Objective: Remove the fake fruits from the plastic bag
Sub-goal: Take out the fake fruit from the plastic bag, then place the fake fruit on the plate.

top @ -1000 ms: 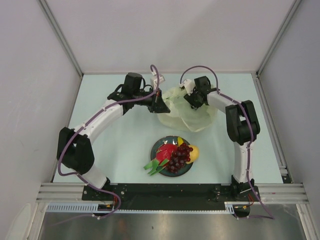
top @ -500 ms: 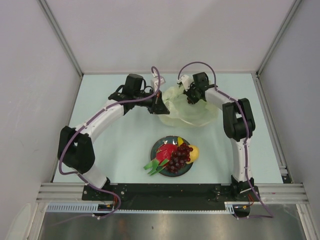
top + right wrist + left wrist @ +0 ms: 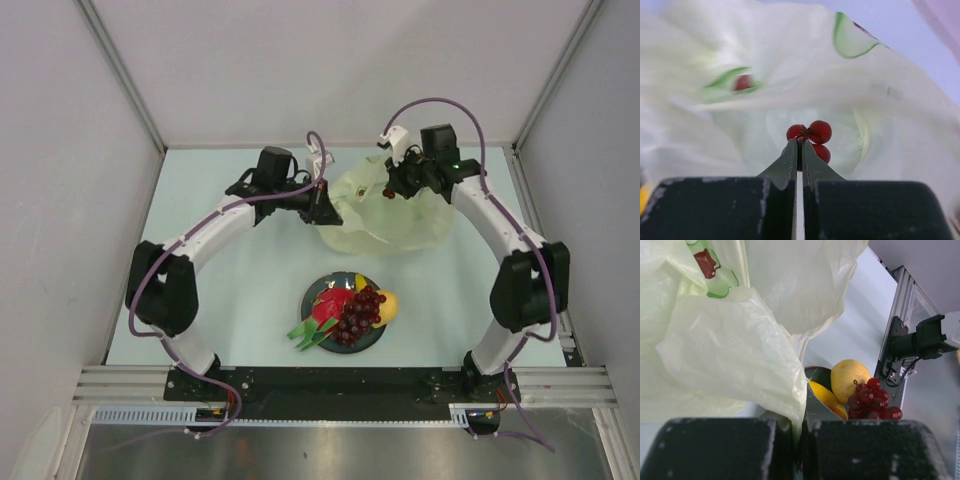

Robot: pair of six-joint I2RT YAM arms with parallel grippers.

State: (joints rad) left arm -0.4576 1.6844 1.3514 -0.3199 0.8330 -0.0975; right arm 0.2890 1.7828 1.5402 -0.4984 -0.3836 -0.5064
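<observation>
Overhead, the left claw [image 3: 322, 207] pinches the plastic bag [image 3: 400, 228] by its left edge. The right claw [image 3: 391, 190] hangs over the bag, nipping a grape sprig [image 3: 388, 194]. The plate [image 3: 316, 288] of fake fruits [image 3: 350, 310] lies nearer the bases than both.

Left wrist: the fingers [image 3: 715, 450] are clamped on bag film, with the lemon [image 3: 849, 380] beyond them to the right.

Right wrist: the tips are closed on the sprig's stem (three red grapes), with the bag behind.

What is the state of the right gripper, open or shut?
The right gripper is shut: its tips pinch a small red berry cluster, with the plastic bag behind it.
</observation>
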